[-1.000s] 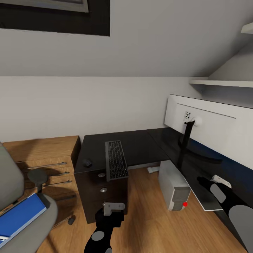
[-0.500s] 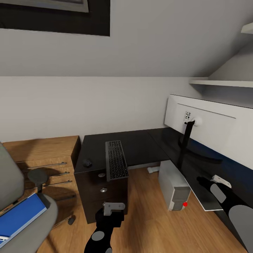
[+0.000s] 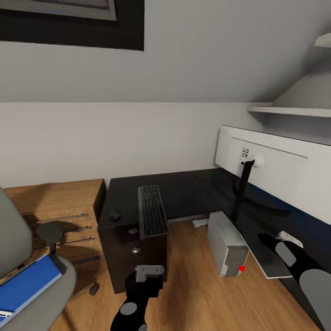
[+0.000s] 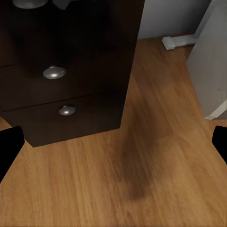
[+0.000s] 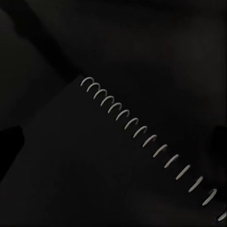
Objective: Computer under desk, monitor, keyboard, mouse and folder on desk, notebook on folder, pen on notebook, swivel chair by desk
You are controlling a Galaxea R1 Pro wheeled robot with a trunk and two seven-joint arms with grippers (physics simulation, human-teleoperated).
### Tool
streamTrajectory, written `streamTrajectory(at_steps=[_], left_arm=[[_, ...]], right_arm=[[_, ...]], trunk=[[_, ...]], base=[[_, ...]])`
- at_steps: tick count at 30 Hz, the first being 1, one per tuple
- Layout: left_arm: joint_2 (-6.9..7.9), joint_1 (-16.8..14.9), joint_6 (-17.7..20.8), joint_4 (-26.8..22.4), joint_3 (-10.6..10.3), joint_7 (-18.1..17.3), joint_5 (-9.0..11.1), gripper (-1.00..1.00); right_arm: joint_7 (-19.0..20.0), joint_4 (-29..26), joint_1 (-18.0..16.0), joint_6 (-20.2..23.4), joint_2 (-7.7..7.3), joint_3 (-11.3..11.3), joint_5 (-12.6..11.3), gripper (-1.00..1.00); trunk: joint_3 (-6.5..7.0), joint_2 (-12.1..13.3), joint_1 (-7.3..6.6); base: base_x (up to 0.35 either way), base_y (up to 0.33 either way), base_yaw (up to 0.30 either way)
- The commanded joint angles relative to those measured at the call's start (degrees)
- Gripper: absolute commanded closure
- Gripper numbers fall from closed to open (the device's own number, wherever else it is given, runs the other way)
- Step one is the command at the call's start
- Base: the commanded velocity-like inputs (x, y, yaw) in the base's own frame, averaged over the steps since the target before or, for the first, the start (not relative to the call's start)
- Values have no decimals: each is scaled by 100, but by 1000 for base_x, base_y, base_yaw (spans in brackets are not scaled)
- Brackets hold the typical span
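Spiral-bound notebook [image 5: 123, 156] lying flat on the desk [image 3: 184, 193] at the right, directly under the right gripper [image 5: 116, 137], fingers spread wide, empty. Probably thin, light, slightly flexible; best pinched at the edge overhanging the desk. Left gripper [image 4: 113, 146] also spread, holding nothing, above the floor.

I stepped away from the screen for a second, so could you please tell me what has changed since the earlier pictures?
Only the view changed: the whole picture slid slightly, so the head camera moved. The keyboard and mouse lie as before on the desk, the folder on the swivel chair, and both arms hold their poses.
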Motion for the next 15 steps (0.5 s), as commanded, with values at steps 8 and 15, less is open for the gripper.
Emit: streamTrajectory(at_steps=[8, 15], left_arm=[[1, -5, 12, -1, -11, 55, 58, -100], [1, -5, 12, 4, -11, 55, 58, -100]], right_arm=[[-29, -23, 0, 20, 3, -10, -46, -100], [-23, -35, 0, -15, 8, -10, -45, -100]], trunk=[[138, 319, -177], [264, 600, -330]], base=[[0, 0, 0], [0, 0, 0]])
